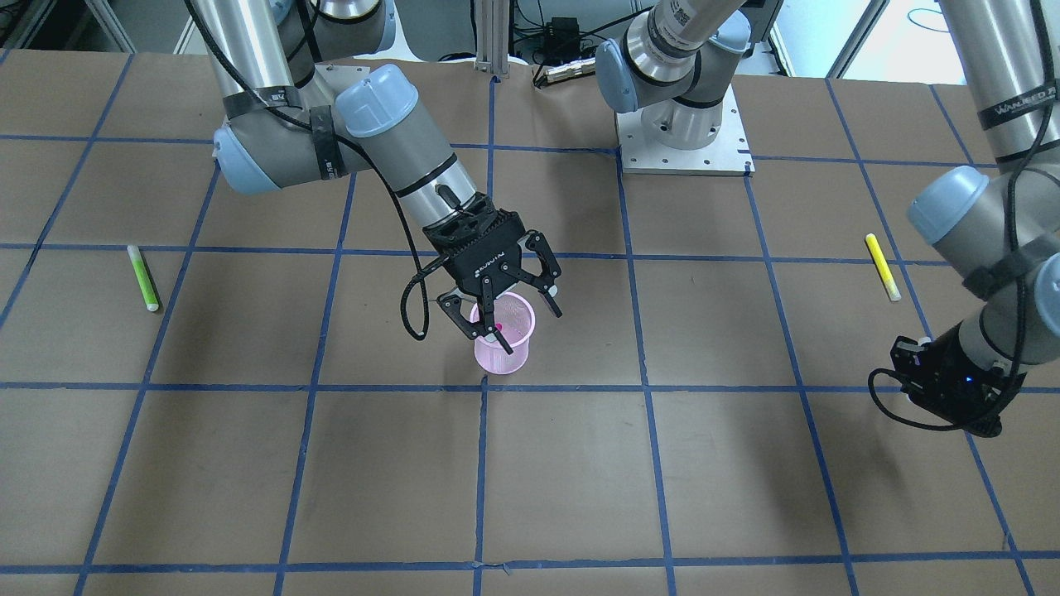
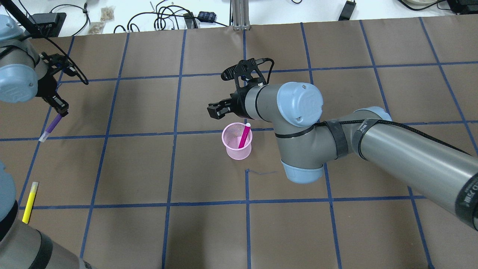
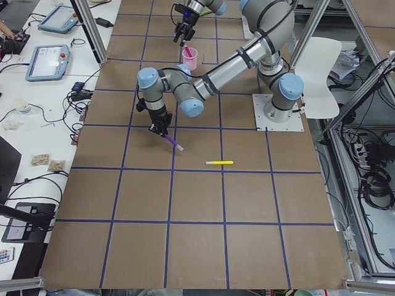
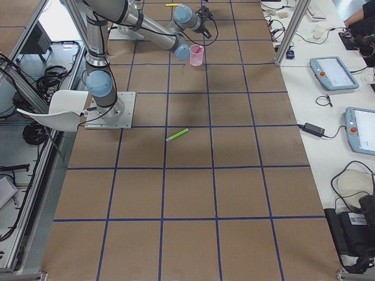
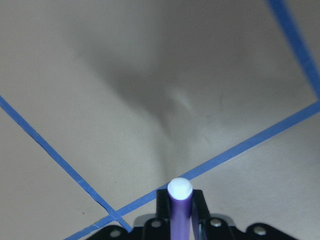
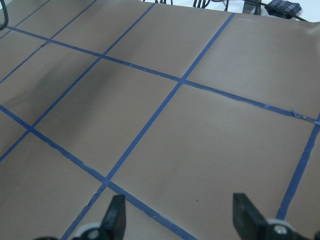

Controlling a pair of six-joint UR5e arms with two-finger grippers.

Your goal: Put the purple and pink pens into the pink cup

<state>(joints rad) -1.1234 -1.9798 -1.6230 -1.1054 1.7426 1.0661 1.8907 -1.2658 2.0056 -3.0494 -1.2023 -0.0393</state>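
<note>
Pink cup (image 2: pixel 237 144) upright on the bench (image 2: pixel 149 224) near the centre of the overhead view, with the pink pen (image 2: pixel 244 136) leaning inside it against the rim. Right tool (image 2: pixel 213 111), just above the cup in that frame, has its jaws spread wide and grips nothing. Left tool (image 2: pixel 61 109), at the frame's left edge, is clamped on the purple pen (image 2: pixel 52 125), which slants toward the lower left, white end lowest; a yellow pen (image 2: pixel 30 201) lies below it.

obstacle: right gripper (image 2: pixel 213 111) hangs apparently over pink cup (image 2: pixel 239 152) | free: side toward left gripper (image 2: pixel 61 108)
</note>
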